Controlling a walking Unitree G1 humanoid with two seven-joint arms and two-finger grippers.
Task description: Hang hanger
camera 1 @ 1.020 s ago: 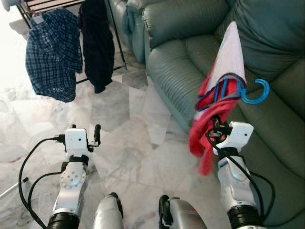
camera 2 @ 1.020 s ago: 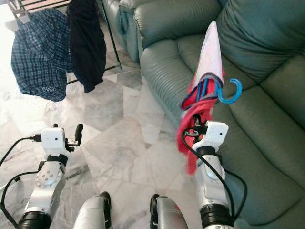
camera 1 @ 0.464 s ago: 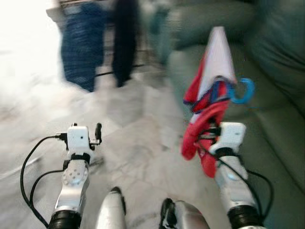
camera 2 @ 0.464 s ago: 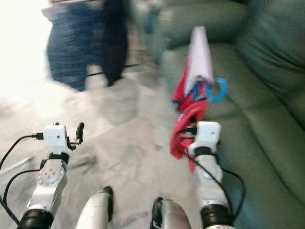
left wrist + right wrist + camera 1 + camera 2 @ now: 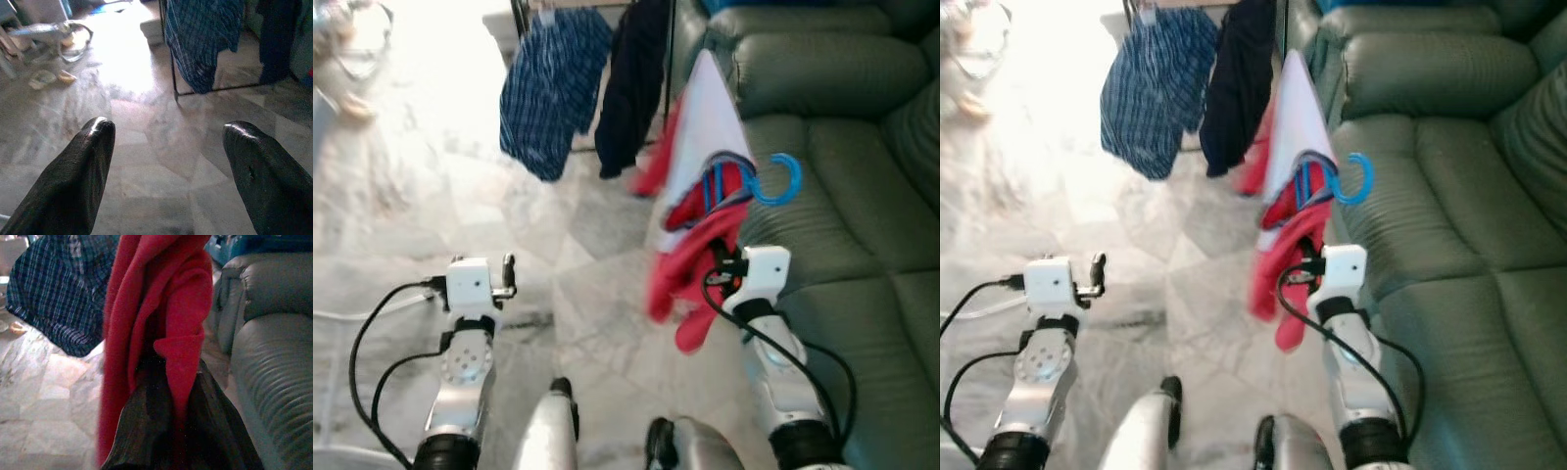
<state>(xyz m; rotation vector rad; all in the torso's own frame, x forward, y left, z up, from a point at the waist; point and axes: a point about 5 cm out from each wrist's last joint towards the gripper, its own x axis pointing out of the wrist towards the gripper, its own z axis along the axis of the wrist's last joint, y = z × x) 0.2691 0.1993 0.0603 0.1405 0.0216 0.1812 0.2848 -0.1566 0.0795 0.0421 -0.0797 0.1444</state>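
Note:
My right gripper (image 5: 722, 262) is shut on a red and white garment (image 5: 690, 211) that hangs on a hanger with a blue hook (image 5: 779, 182), held upright in front of the sofa. In the right wrist view the red cloth (image 5: 161, 323) is pinched between the two black fingers (image 5: 215, 431). A black clothes rack (image 5: 668, 39) stands ahead, with a blue plaid shirt (image 5: 550, 88) and a dark garment (image 5: 628, 83) hanging on it. My left gripper (image 5: 507, 274) is low on the left, open and empty, its fingers (image 5: 83, 166) wide apart over the marble floor.
A green leather sofa (image 5: 842, 186) runs along the right side. The marble floor (image 5: 431, 196) spreads out to the left, brightly lit. Some loose items (image 5: 58, 44) lie on the floor far to the left. The rack's upright post (image 5: 168, 58) stands on the floor.
The camera has turned left, so the rack with its clothes now sits ahead at top centre and the sofa has shifted right. My right gripper still holds the hanger and garment.

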